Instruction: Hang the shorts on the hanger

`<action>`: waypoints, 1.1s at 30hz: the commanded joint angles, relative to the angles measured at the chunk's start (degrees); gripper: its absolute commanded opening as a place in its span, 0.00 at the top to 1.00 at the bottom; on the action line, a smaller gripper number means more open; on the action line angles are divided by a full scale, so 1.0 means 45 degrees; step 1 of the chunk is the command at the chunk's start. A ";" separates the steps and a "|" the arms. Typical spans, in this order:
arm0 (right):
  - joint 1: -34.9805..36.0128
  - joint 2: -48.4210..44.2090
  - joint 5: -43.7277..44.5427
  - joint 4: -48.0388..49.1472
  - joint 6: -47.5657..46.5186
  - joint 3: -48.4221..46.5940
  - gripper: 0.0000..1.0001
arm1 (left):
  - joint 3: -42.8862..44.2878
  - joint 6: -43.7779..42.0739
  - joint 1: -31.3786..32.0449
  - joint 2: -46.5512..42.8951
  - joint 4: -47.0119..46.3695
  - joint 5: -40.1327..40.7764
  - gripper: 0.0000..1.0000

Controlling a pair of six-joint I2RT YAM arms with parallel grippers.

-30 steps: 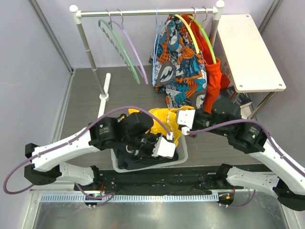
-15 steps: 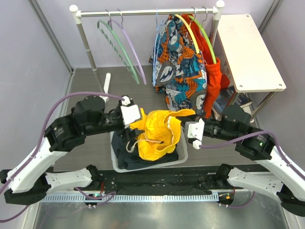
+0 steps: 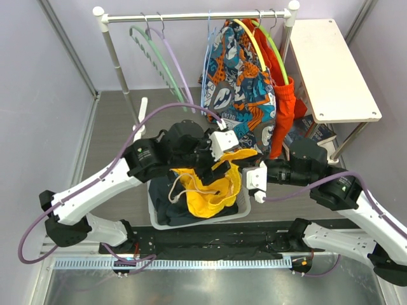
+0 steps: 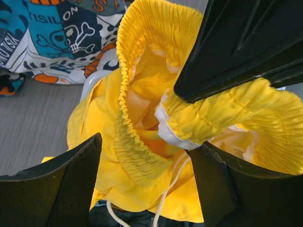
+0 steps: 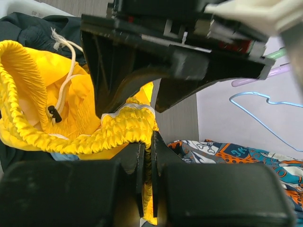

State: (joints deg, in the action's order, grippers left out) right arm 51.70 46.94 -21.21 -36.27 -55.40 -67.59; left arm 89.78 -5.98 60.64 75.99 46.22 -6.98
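The shorts [image 3: 210,190] are bunched over the laundry basket [image 3: 235,215], on top of dark clothing [image 3: 172,213]. The right gripper [image 5: 147,146] is pinched tight on their elastic waistband, while the left gripper [image 4: 144,156] is spread wide astride that waistband and grips nothing. The hanger [image 3: 208,38] hangs on the rail [image 3: 191,16] behind, just beside the patterned shorts [image 3: 241,82]. A mint-green hanger [image 3: 162,63] and a lilac hanger [image 3: 181,70] hang to its left.

matt yellow cloth shorts [image 3: 213,190], plastic basket [image 3: 244,204]
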 commanded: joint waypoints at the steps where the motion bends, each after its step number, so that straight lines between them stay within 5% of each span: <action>1: 0.0034 -0.0060 -0.0306 0.0230 -0.0229 -0.0799 0.99 | 0.0267 0.0118 0.0196 0.0321 0.0627 0.2265 0.31; 5: 0.0015 -0.0293 -0.0228 -0.0317 -0.0501 -0.0780 0.99 | -0.0749 -0.0234 -0.0193 -0.0341 0.1076 0.3523 0.52; 11: 0.0034 -0.0684 0.0162 -0.1391 -0.1710 -0.0059 0.99 | -0.1200 -0.0663 -0.1929 -0.1864 0.2071 0.3643 0.68; 15: 0.0015 -0.0685 0.0865 -0.1588 -0.1908 0.0682 0.99 | -0.1530 -0.0684 -0.3063 -0.2744 0.2795 0.3369 0.99; 16: 0.0034 -0.0646 0.1098 -0.1569 -0.1947 0.0801 0.99 | -0.1668 -0.0587 -0.3279 -0.3074 0.2970 0.3310 1.00; 22: 0.0034 -0.0450 0.1355 -0.1822 -0.2397 0.1310 0.99 | -0.2373 -0.0408 -0.4725 -0.3897 0.3070 0.1695 0.99; 24: 0.0034 -0.0489 0.1062 -0.1764 -0.2436 0.1349 0.99 | -0.2217 -0.0081 -0.4746 -0.3820 0.2663 0.0289 0.83; 25: 0.0034 -0.0489 0.0945 -0.1687 -0.2436 0.1329 0.99 | -0.2158 0.0251 -0.4746 -0.3742 0.2331 -0.0317 0.59; 26: 0.0034 -0.0470 0.0828 -0.1686 -0.2436 0.1232 0.99 | -0.2042 0.0699 -0.4707 -0.3393 0.2076 -0.0806 0.52; 33: 0.0014 -0.0449 0.0729 -0.1861 -0.2202 0.0782 0.99 | 0.1042 0.0823 -0.2093 -0.0366 0.1077 -0.0131 0.34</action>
State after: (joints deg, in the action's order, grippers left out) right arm 51.70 45.52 -16.91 -45.98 -65.45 -60.90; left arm 86.02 -2.57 43.86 68.05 56.69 -7.25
